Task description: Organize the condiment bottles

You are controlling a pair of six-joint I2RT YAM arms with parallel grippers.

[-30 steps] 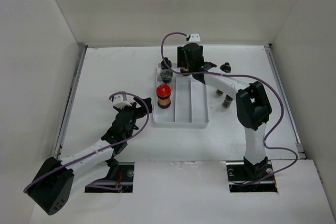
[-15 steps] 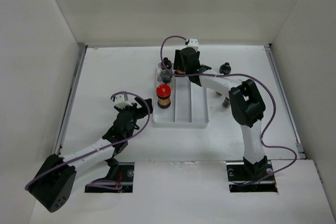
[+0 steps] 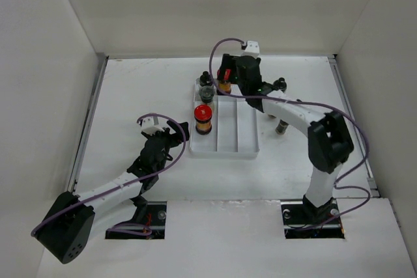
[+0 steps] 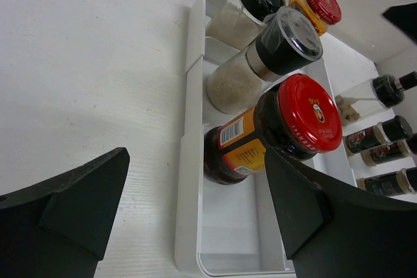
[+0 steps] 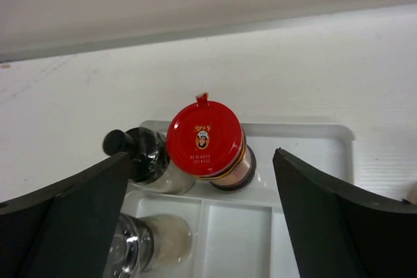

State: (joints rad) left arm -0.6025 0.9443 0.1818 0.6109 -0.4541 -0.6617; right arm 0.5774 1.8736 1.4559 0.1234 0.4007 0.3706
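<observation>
The white tray (image 3: 246,136) holds several bottles at its back left. An amber red-capped bottle (image 3: 204,118) stands in the left lane, also seen in the left wrist view (image 4: 273,128). Behind it stand a pale grinder (image 4: 267,56) and a black-capped bottle (image 4: 251,4). A second red-capped bottle (image 5: 205,140) stands in the tray's back compartment (image 3: 225,85). My right gripper (image 5: 202,154) is open above it, fingers well clear on both sides. My left gripper (image 4: 195,154) is open and empty, low by the tray's near left corner.
Several black-capped bottles stand on the table right of the tray (image 3: 280,84), (image 3: 282,127); in the left wrist view they show as a slim pale one (image 4: 374,92) and dark ones (image 4: 378,136). White walls enclose the table on three sides.
My right gripper has risen a little and is still over the second red-capped bottle, which stands in the tray's back compartment. The left arm has hardly moved.
</observation>
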